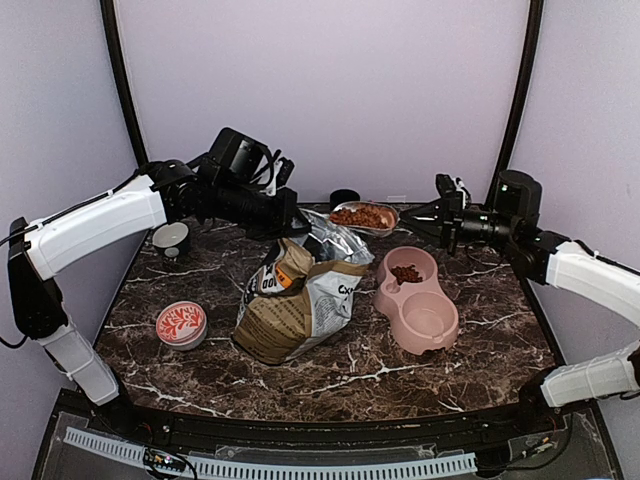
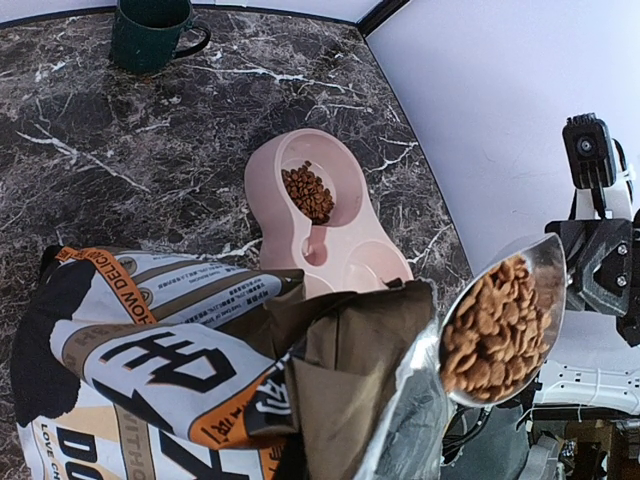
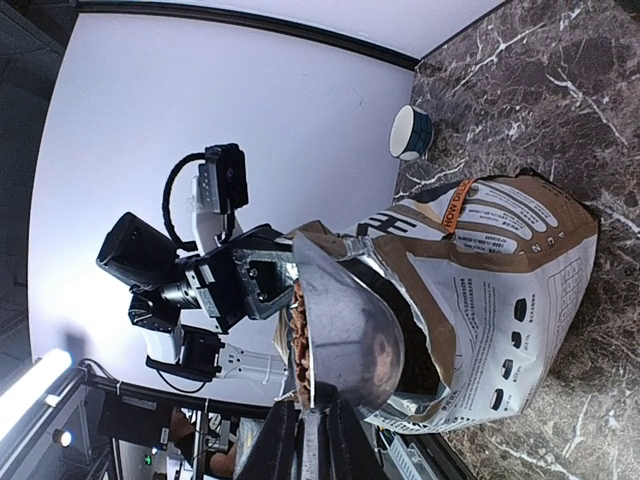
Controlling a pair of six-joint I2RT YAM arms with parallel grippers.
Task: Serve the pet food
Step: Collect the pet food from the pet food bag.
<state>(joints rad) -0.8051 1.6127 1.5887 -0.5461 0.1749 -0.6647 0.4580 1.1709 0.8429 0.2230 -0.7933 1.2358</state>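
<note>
Right hand (image 1: 428, 219) clamps a scoop (image 3: 350, 330) heaped with pet food (image 1: 360, 215) just ahead; left hand (image 1: 293, 223) pinches the bag (image 1: 300, 305).

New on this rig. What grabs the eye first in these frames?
The right end effector holds a metal scoop heaped with pet food in the air, just beyond the pink double bowl, whose far compartment already holds some. At table centre, the left end effector pinches the open top of the tan printed bag.
</note>
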